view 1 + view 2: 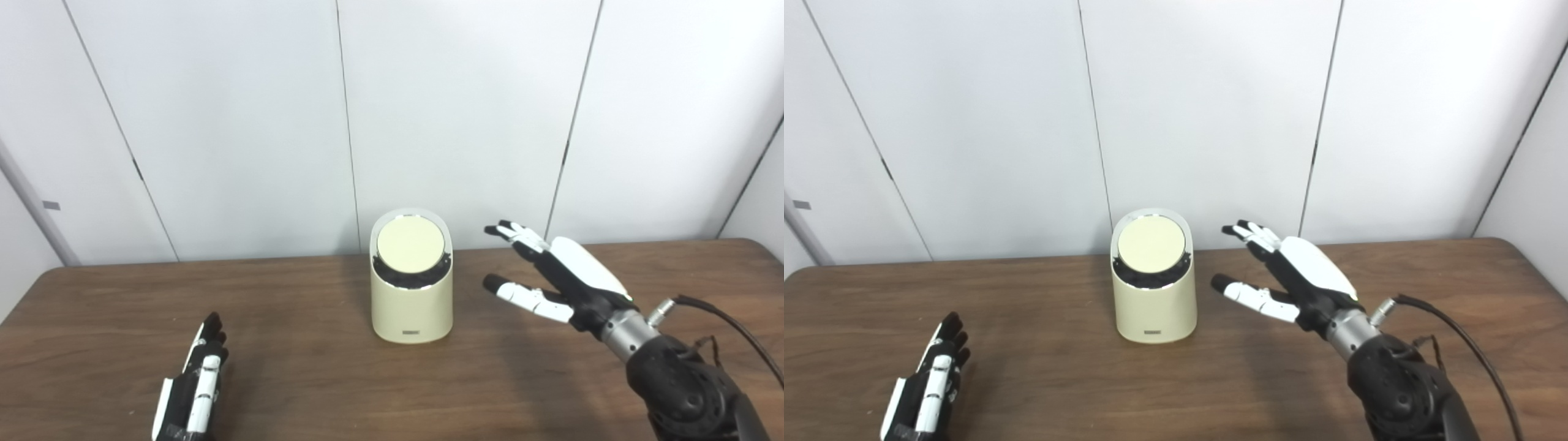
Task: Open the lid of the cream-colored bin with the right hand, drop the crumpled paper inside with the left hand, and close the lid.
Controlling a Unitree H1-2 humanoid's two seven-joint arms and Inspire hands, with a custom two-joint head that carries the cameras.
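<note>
A cream-colored bin [411, 309] stands upright at the middle of the brown table. Its round lid [410, 244] lies closed in the slanted top, ringed by a dark rim. To the right of the bin and apart from it, my right hand [554, 275] hovers above the table, open, with fingers and thumb spread toward the bin. My left hand [196, 380] rests low near the table's front left, fingers extended and together, holding nothing that I can see. No crumpled paper shows in either view.
White wall panels [453, 110] rise directly behind the table's far edge [245, 260]. A black cable [729, 321] runs from my right wrist toward the right edge of the view.
</note>
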